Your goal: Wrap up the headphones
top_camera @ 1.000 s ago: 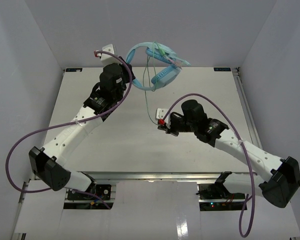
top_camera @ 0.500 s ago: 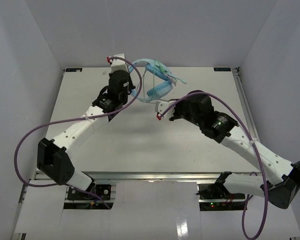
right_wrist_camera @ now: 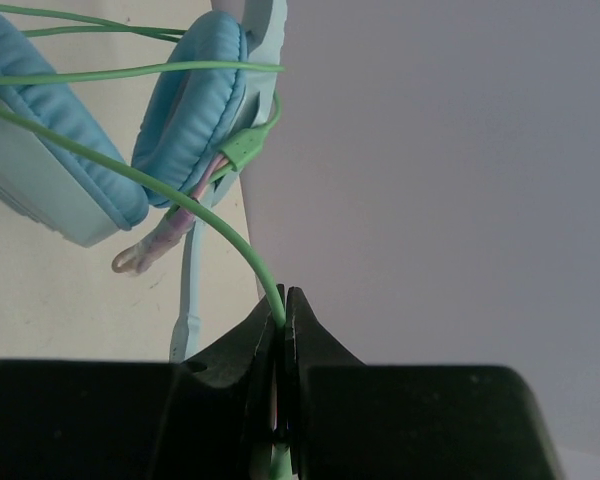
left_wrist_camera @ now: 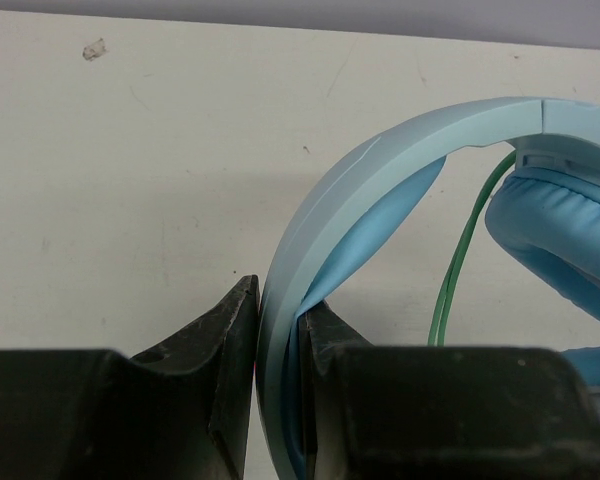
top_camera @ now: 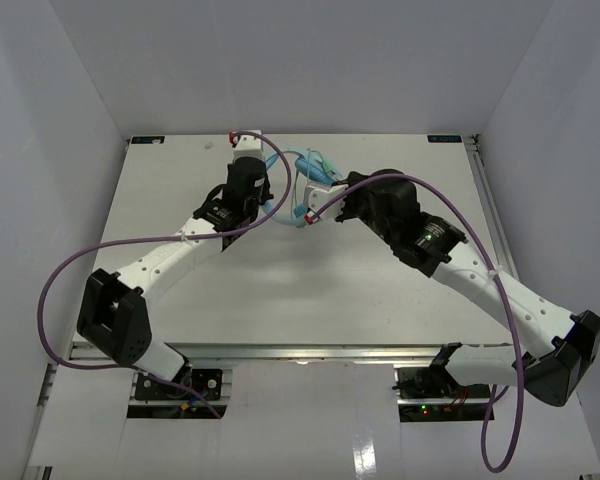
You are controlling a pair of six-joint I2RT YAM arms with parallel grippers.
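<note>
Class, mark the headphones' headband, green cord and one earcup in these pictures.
headband (left_wrist_camera: 380, 158), left wrist view, outer face of arch
cord (left_wrist_camera: 457, 260), left wrist view, middle of visible run
earcup (right_wrist_camera: 190, 110), right wrist view, blue cushion

Before me lay a white tabletop (top_camera: 280, 290), faintly scuffed, enclosed by plain pale walls (top_camera: 50, 90) at its left, far and right edges. A metal rail (top_camera: 310, 349) ran along its near edge. Lighting was even.

A lab test cell: plain white walls (top_camera: 50, 100) box in a robot worktable (top_camera: 300, 300).

Left gripper (left_wrist_camera: 277, 330) clamps headphones (left_wrist_camera: 380, 180) headband.
</note>
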